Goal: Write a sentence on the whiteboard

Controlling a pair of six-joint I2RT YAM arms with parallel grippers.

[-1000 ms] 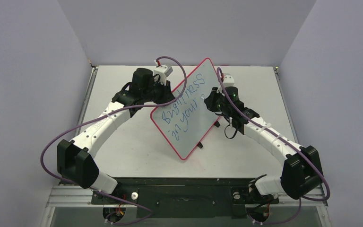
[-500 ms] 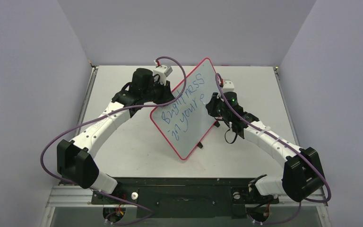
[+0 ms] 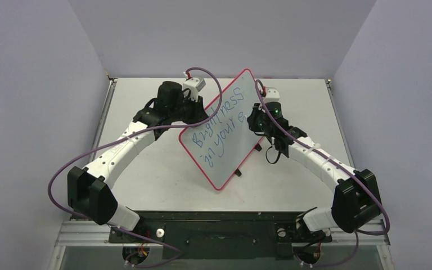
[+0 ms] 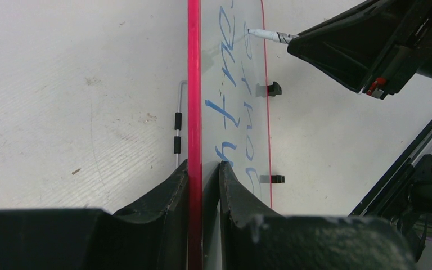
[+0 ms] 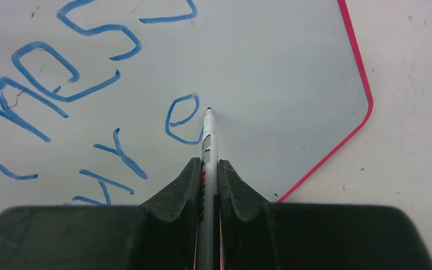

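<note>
The whiteboard (image 3: 225,166), white with a red-pink rim, stands tilted on edge mid-table. My left gripper (image 3: 198,111) is shut on its left rim; in the left wrist view its fingers (image 4: 203,164) pinch the red edge (image 4: 194,84). The sentence (image 3: 220,125) in blue reads "Brightness in your e" in two lines. At the board's right side my right gripper (image 3: 256,120) is shut on a white marker (image 5: 208,138). The marker's tip rests on the white face just right of the letter "e" (image 5: 181,119). The marker (image 4: 270,36) also shows in the left wrist view.
Small black clips (image 4: 274,88) stick out from the board's lower edge, one near the table (image 3: 238,172). A thin wire stand (image 4: 178,121) lies behind the board. Lavender walls close in the grey table (image 3: 146,169) on three sides. Purple cables loop over both arms.
A blue "e" has appeared after "your". My right gripper with the marker has shifted slightly along the second line. The left arm and the board have stayed still.
</note>
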